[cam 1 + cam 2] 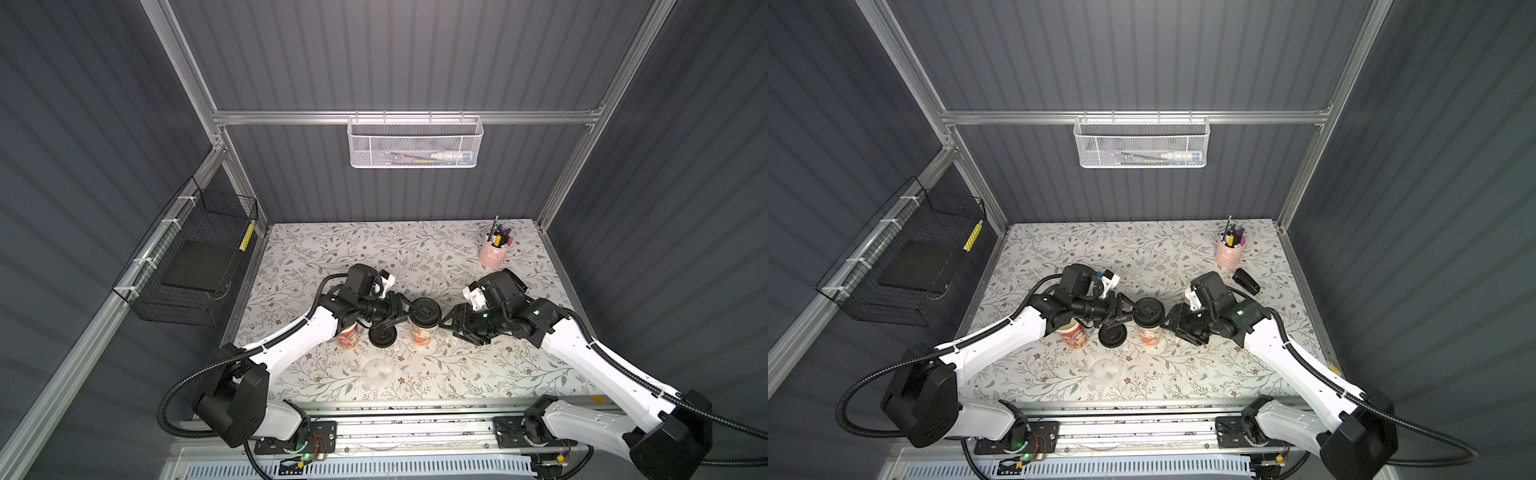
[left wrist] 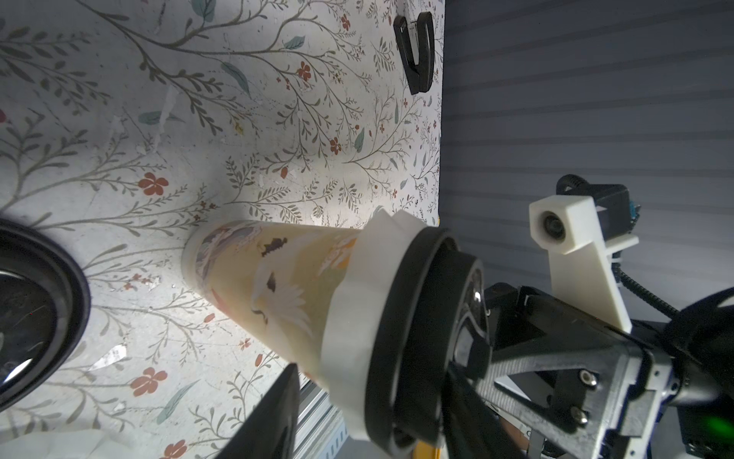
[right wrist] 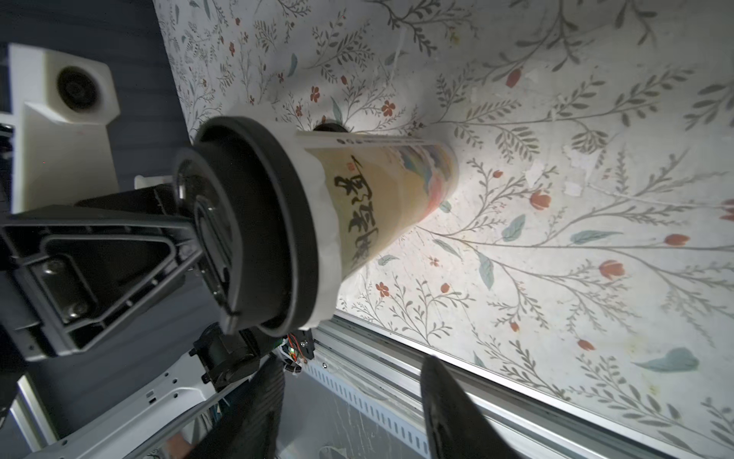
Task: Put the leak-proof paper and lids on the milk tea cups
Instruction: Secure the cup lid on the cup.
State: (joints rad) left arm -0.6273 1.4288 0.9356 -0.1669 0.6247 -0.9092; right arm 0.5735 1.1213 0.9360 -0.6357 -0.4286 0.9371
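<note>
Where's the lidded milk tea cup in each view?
Top view: lidded cup mid-table, beside a loose black lid.
Top view: same place.
Left wrist: close up, mid-picture.
Right wrist: close up, mid-picture.
Shared landmark: the black lid on it, paper skirt beneath.

In a top view the left arm [image 1: 299,332] hid most of one milk tea cup [image 1: 348,336], and a black lid [image 1: 424,311] covered the mouth of the other cup [image 1: 422,336], leaving only a fringe of leak-proof paper [image 2: 357,286] showing. A second lid [image 2: 35,314] was cut off by the left wrist view's edge, and the contents of the white basket [image 1: 415,141] were too small to tell
</note>
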